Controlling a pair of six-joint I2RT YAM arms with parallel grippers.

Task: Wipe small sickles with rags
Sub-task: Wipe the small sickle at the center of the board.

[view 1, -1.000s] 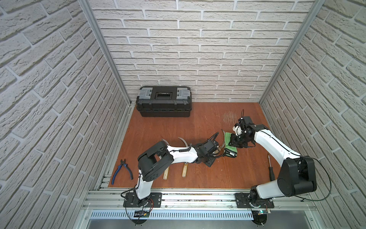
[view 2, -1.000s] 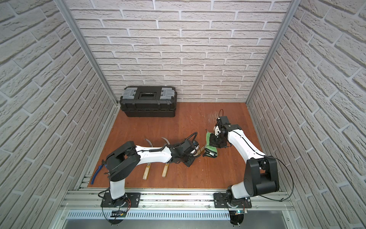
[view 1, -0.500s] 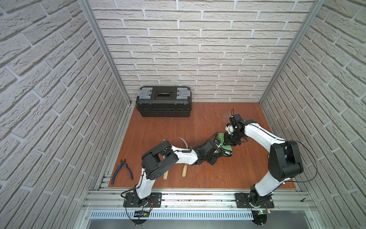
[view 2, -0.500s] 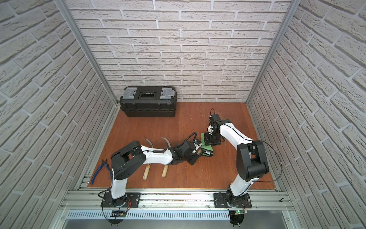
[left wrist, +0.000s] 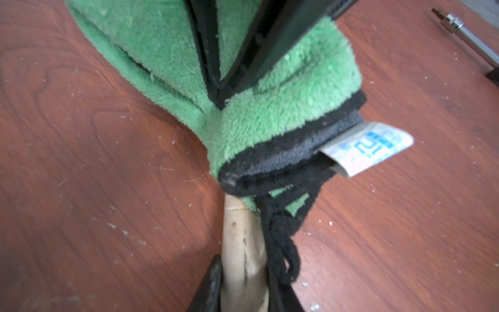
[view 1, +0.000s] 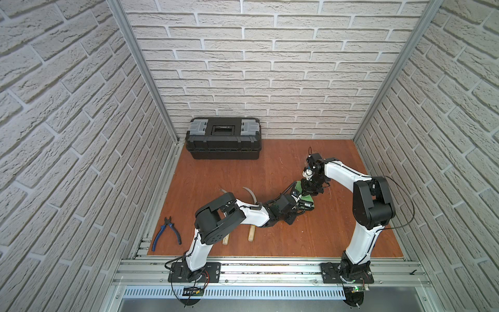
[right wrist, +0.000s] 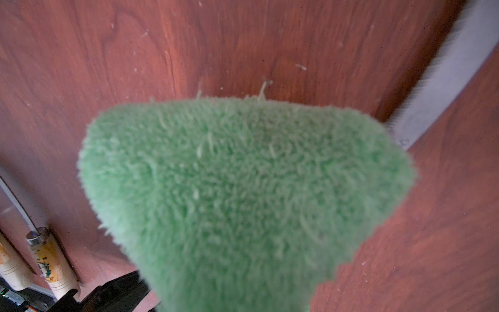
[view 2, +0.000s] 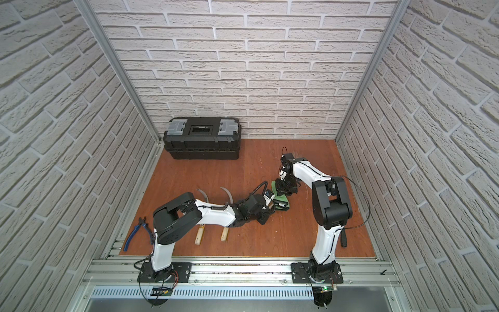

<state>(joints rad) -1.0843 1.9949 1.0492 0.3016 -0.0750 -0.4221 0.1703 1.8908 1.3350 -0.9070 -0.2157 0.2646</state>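
Pliers (view 1: pixel 166 233) lay far left. Two sickles (view 1: pixel 251 234) lay on the floor (view 1: pixel 297 237), partly under the left arm (view 1: pixel 253 216). The left gripper (left wrist: pixel 244 286) pinched the handle of a third sickle (left wrist: pixel 240 243). The green rag (left wrist: pixel 270 116) wrapped its blade, squeezed tight by the right gripper (view 1: pixel 309 189).

My left arm (view 1: pixel 255 216) and right arm (view 1: pixel 343 173) wear white shells between blocky black joints. Thin black cables (view 1: pixel 405 201) loop off them. Each stands on a black base plate (view 1: pixel 194 271) with screws. My left hand (view 1: pixel 301 210) and right hand (view 1: pixel 307 190) are black.
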